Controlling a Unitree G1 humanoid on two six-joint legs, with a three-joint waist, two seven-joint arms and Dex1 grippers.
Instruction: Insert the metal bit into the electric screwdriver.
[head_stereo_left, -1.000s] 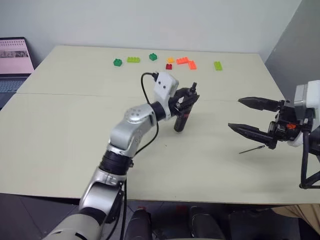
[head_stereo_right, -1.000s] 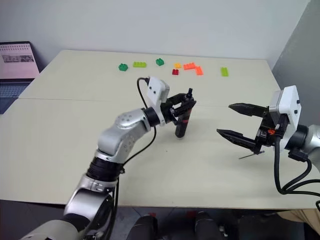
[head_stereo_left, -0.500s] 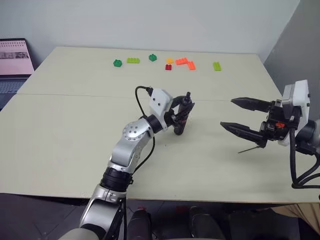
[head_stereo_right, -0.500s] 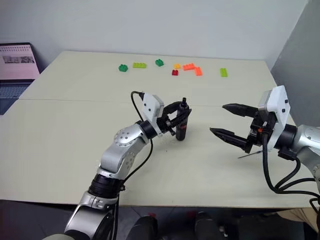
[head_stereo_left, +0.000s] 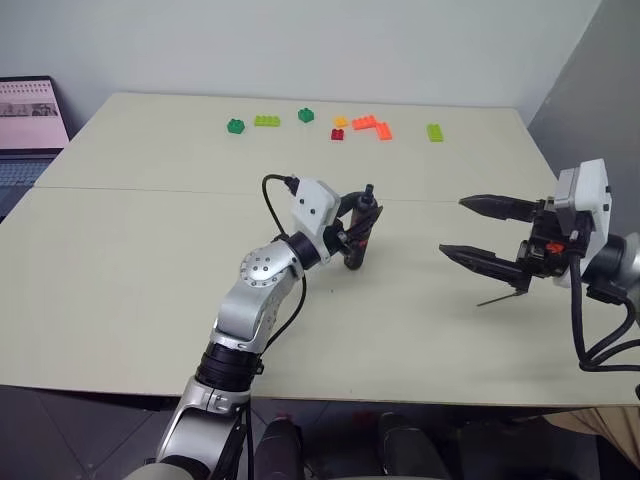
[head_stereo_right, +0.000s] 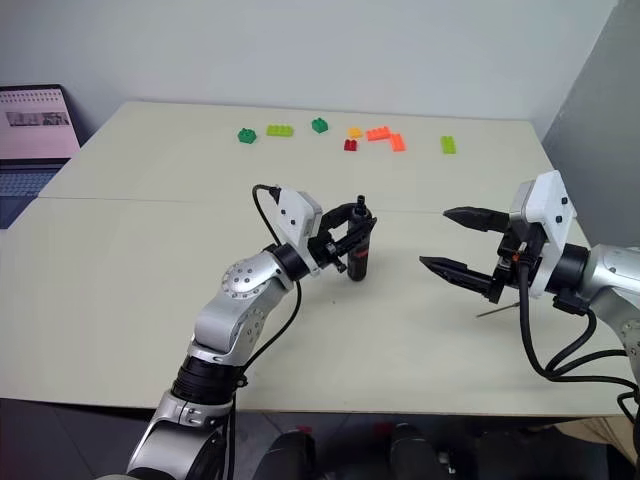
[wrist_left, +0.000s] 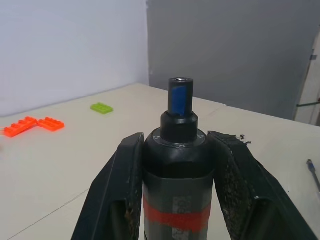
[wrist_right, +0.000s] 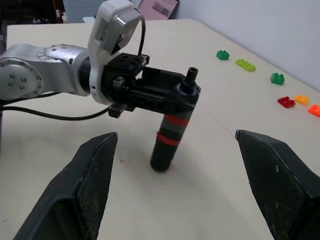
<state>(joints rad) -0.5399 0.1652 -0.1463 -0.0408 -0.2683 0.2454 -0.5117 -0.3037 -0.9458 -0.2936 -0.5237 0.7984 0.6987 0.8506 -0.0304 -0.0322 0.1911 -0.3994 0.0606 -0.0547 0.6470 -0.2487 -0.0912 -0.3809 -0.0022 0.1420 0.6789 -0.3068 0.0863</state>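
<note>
The electric screwdriver (head_stereo_left: 356, 240) stands upright near the middle of the table (head_stereo_left: 140, 270), its lower end on or just above the surface and its short blue-collared nose pointing up. Two red bands ring its black body below the grip. The left gripper (head_stereo_left: 362, 222) is clamped around its upper part, one black finger pressed against each side, so the tool is firmly held. The metal bit (head_stereo_left: 501, 296) lies flat on the table well to the right of the screwdriver, a thin dark rod set at a slight slant, just below the right gripper (head_stereo_left: 475, 226). That gripper hangs above the table with its two long black fingers spread wide apart, one above the other in the head views, and nothing between them; its tips point toward the screwdriver across a bare stretch of tabletop. Along the far edge of the table sit scattered toy bricks (head_stereo_left: 370, 125) in green, red and orange. A laptop (head_stereo_left: 25, 125) shows past the table's far left corner.
</note>
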